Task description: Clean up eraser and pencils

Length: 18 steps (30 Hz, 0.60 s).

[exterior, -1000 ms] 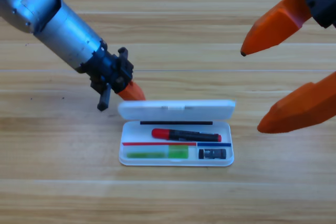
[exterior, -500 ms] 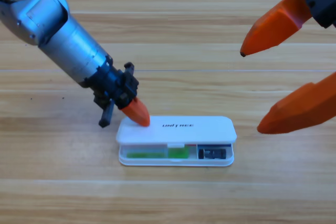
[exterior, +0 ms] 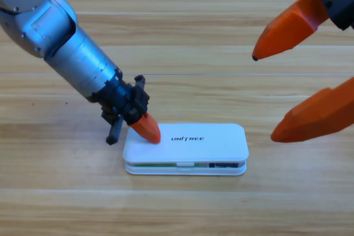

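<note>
Left hand [exterior: 145, 128] presses on nearly shut white case's lid [exterior: 188, 141], grip state unclear; right hand [exterior: 287, 89] waits wide open at right edge.

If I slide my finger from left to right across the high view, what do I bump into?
Left arm → left gripper pressing the lid's left end → white case, almost shut → right gripper, open, waiting at the right edge.

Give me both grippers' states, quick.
Left gripper: pressing on the white case lid, holding nothing.
Right gripper: open, empty, waiting at the right edge.
</note>
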Tool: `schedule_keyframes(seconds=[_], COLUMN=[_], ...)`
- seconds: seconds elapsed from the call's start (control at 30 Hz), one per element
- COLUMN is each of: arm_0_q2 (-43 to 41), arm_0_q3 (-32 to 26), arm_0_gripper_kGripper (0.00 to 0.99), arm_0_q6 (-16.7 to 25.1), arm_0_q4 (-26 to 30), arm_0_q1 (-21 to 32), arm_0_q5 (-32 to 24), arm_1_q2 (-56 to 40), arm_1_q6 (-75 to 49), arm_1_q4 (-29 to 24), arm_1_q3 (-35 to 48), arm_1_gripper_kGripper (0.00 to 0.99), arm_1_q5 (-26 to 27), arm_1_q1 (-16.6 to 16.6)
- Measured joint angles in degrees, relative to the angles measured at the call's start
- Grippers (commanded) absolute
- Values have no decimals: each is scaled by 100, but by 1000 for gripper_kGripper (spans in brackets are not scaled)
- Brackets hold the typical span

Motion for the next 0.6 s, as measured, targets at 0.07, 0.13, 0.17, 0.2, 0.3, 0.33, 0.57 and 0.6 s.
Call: schedule_keyframes(seconds=[0.07, 0.13, 0.17, 0.2, 0.3, 0.33, 0.57, 0.6], arm_0_q2=[0, 0, 1, 1, 1, 1, 1, 1], arm_0_q3=[35, 79, 98, 103, 103, 103, 222, 243], arm_0_gripper_kGripper=[0, 0, 0, 0, 0, 0, 0, 0], arm_0_q6=[-7, -31, -42, -48, -67, -72, -116, -116], arm_0_q4=[-32, -72, -90, -101, -141, -145, -317, -363], arm_0_q1=[-39, -79, -100, -119, -171, -184, -206, -206], arm_0_q5=[0, 0, 1, 2, 6, 10, 39, 45], arm_1_q2=[0, 0, 0, 1, 1, 1, 1, 1], arm_1_q6=[0, 0, 0, 0, 0, 0, 0, 0], arm_1_q4=[0, 0, 0, 0, 0, 0, 0, 0], arm_1_q3=[0, 0, 0, 0, 0, 0, 0, 0], arm_1_gripper_kGripper=[959, 959, 959, 959, 959, 959, 959, 959], arm_1_q5=[2, 2, 2, 2, 2, 2, 2, 3], arm_1_q1=[0, 0, 0, 0, 0, 0, 0, 0])
